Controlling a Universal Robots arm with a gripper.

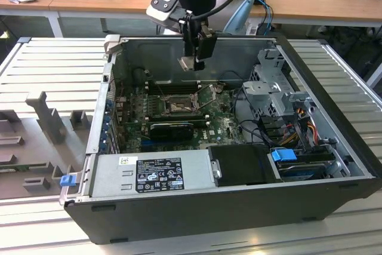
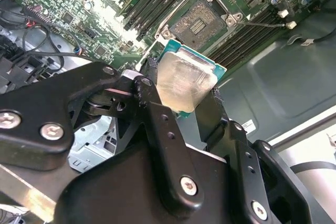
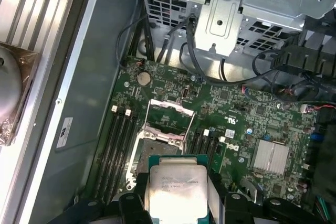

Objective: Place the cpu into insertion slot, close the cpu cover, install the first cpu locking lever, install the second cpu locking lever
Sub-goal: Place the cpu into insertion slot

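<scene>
Fixtures point(image 1: 42, 117) are lying on the bench point(image 1: 54, 52) at the exterior view's left. Beside them, an open computer case point(image 1: 197, 213) is taking up the middle of the scene, with its green board point(image 1: 224, 125) facing up.

Above the board, the pincer point(image 1: 194, 61) is hanging over the case, gripping the cpu point(image 1: 187, 63) by two opposite edges. In the second wrist view the pincer point(image 2: 184, 85) is clamping the cpu point(image 2: 181, 74) between its black fingers point(image 2: 149, 74), metal top showing. In the first wrist view the cpu point(image 3: 176, 187) is hovering well above the slot point(image 3: 157, 142), not touching it.

Below the pincer in the exterior view, the slot point(image 1: 178, 107) is sitting bare and dark. The cover point(image 3: 173, 107) is standing open at the slot's right edge. At the right, a metal drive cage point(image 1: 271, 91) is filling the case.

Judging from this, the task is already under way: the cpu is in the air, the cover is not yet closed, and neither lever looks latched.
</scene>
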